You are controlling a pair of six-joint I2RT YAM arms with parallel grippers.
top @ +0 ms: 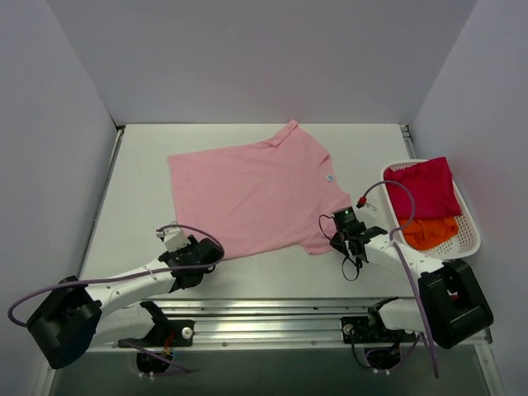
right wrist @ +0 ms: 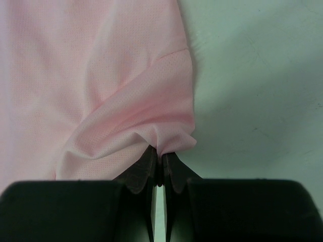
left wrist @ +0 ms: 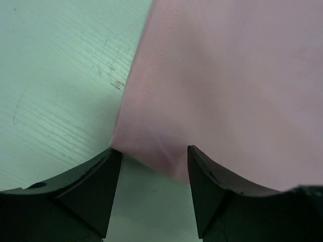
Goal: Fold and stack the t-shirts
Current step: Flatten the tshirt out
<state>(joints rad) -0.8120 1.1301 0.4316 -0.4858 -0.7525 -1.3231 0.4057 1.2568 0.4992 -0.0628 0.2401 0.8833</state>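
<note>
pink t-shirt (top: 247,194) spread flat overhead | right fingers (right wrist: 144,171) pinching sleeve hem, wrist view only | left fingers (left wrist: 96,191) apart astride corner

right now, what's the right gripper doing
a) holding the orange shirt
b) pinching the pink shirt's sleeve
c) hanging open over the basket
B: the right gripper is shut on the sleeve edge of the pink t-shirt, with cloth bunched at its tips.

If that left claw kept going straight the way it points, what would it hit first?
The pink t-shirt; its corner lies right between the open fingers of the left gripper, though depth is unclear.
</note>
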